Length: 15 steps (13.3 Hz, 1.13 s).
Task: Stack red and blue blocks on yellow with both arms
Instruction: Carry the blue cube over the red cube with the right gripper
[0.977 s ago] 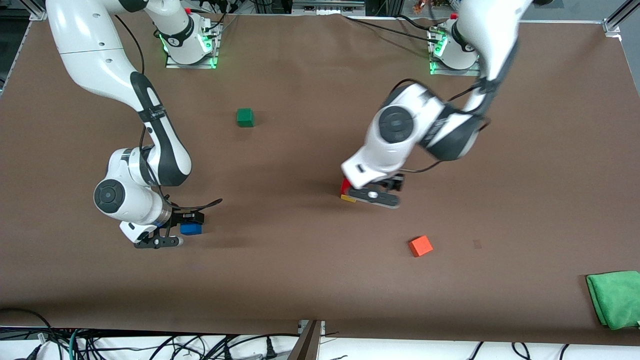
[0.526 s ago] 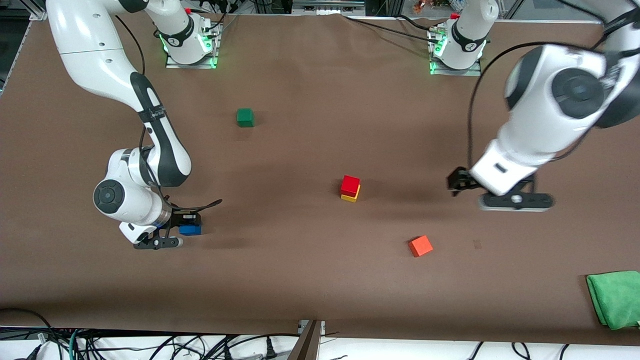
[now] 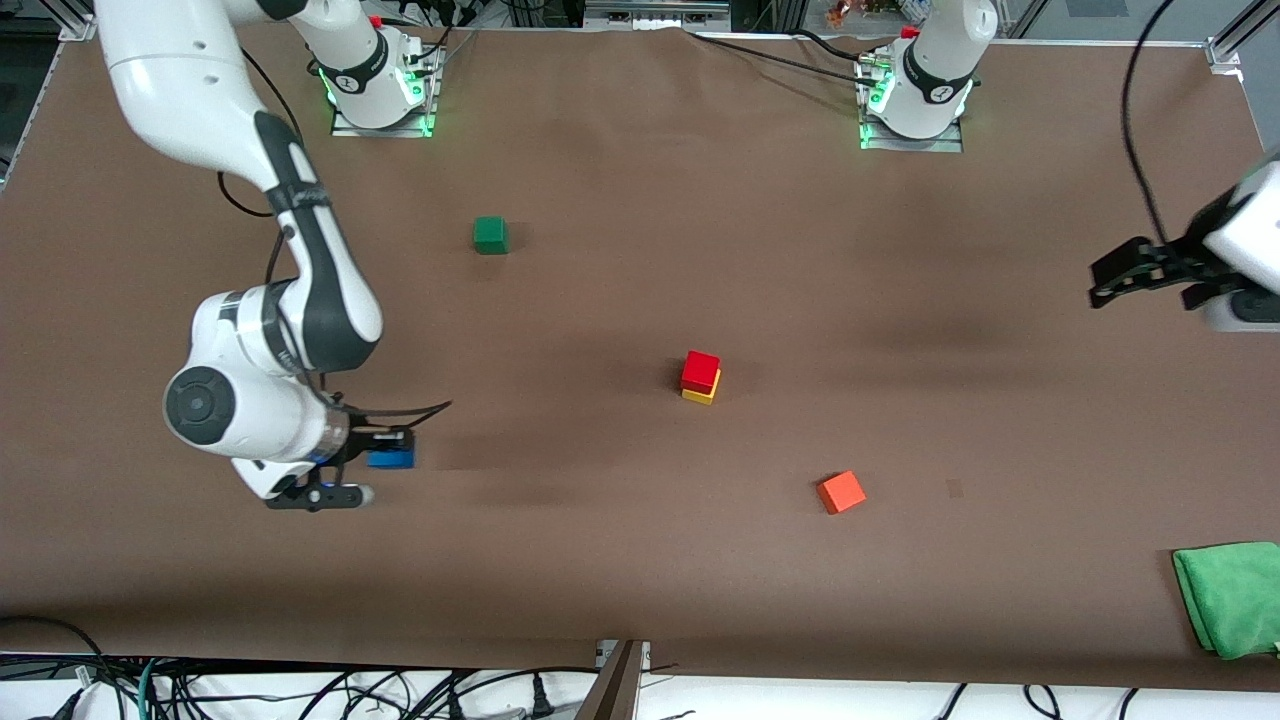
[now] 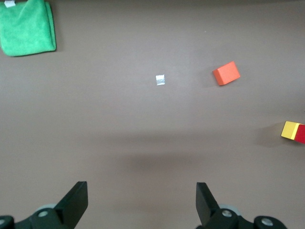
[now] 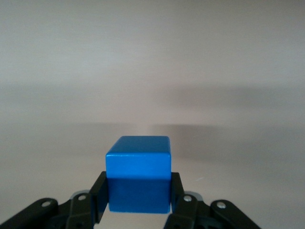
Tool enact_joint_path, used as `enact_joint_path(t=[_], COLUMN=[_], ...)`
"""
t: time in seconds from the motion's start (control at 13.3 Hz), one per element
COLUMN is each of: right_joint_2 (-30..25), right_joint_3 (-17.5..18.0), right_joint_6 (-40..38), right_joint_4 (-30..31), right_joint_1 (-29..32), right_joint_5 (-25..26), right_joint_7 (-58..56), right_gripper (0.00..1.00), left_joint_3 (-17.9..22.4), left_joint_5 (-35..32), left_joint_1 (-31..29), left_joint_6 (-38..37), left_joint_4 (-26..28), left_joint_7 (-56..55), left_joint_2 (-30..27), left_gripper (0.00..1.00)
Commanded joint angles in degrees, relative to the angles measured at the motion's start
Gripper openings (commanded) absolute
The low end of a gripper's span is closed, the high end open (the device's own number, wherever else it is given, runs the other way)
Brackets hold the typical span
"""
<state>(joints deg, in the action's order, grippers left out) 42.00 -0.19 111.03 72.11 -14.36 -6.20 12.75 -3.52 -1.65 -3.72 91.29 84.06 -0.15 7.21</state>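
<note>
The red block (image 3: 700, 370) sits on the yellow cube (image 3: 702, 395) in the middle of the table. The stack also shows at the edge of the left wrist view, yellow (image 4: 289, 130) and red (image 4: 301, 134). My right gripper (image 3: 385, 452) is shut on the blue block (image 3: 391, 459) and holds it well above the table toward the right arm's end. In the right wrist view the blue block (image 5: 138, 174) sits between the fingers of that gripper (image 5: 138, 198). My left gripper (image 3: 1140, 270) is open and empty, up over the left arm's end of the table, and shows in its own wrist view (image 4: 141, 205).
An orange cube (image 3: 841, 492) lies nearer the front camera than the stack, also in the left wrist view (image 4: 226, 73). A dark green cube (image 3: 490, 235) lies farther from the camera. A green cloth (image 3: 1230, 597) lies at the near corner by the left arm's end.
The left arm has swung away from the red-on-yellow stack to the left arm's end of the table, gripper open. The right gripper has risen slightly with the blue block.
</note>
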Motion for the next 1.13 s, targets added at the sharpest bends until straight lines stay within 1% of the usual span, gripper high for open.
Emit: enact_joint_path(t=[0.0,0.15,0.3,0.53,0.68,1.05], right_joint_2=[0.10,0.27,0.71,2.46,3.61,6.33], right_joint_3=[-0.42,-0.51,-0.86,-1.12,-1.04,-1.12], right_joint_6=[-4.68,-3.73,-0.40,6.45,8.75,13.32], right_joint_4=[-6.97,-8.65,-9.09,-9.09,-9.18,-9.27], right_joint_1=[-8.81,-15.93,-22.44,-29.57,-31.87,-33.36], right_joint_5=[-0.48,-0.30,0.13,1.10,3.12,3.21], right_joint_7=[14.43,27.09,37.21,50.75,55.78,60.45], right_gripper=[0.36,0.36,0.36,0.37,0.37,0.39], left_joint_3=[-0.35,-0.53,-0.53,-0.53,-0.53,-0.70], left_joint_5=[1.04,0.95,0.51,0.77,1.30,1.21], left_joint_1=[0.11,-0.24,-0.24,-0.24,-0.41,-0.33], left_joint_6=[-1.11,-1.20,-1.20,-1.20,-1.29,-1.29], left_joint_4=[1.11,0.41,0.23,-0.65,-0.74,-0.91], left_joint_7=[1.20,1.29,1.29,1.29,1.29,1.29], left_joint_2=[-0.80,-0.27,-0.01,0.08,0.70,0.78], left_gripper=[1.00,1.00,1.00,1.00,1.00,1.00])
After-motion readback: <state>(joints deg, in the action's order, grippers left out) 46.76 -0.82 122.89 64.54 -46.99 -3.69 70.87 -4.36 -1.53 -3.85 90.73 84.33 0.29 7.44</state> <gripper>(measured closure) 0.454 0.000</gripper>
